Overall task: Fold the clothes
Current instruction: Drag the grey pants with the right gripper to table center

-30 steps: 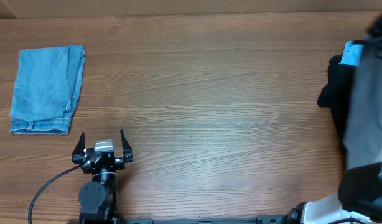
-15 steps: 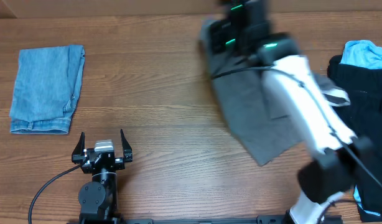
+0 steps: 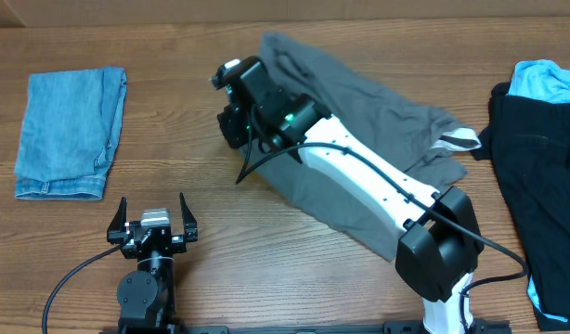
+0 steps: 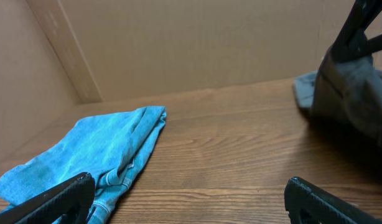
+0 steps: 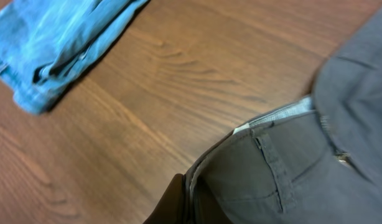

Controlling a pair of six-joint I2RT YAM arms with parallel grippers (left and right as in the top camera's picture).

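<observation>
Right gripper (image 3: 237, 122), upper centre overhead, is clamped on the grey shorts (image 3: 359, 158) spread mid-frame; left gripper (image 3: 153, 204) gapes wide, lower left. Left wrist view: shorts at right edge. Right wrist view: waistband (image 5: 241, 163) pinched, bottom centre.

On your tabletop (image 3: 266, 269), the folded denim garment (image 3: 70, 130) lies at the left end, close to the far edge. The shorts (image 3: 378, 104) lie in the middle, nearer the far edge than the near one, and spread toward the right end. A pile of other clothes (image 3: 536, 167) lies at the right edge, just beside the shorts. Your left gripper (image 3: 153, 199) sits by the near edge, in front of the denim garment and a bit to its right. Your right gripper (image 3: 231, 125) is at the left end of the shorts.
</observation>
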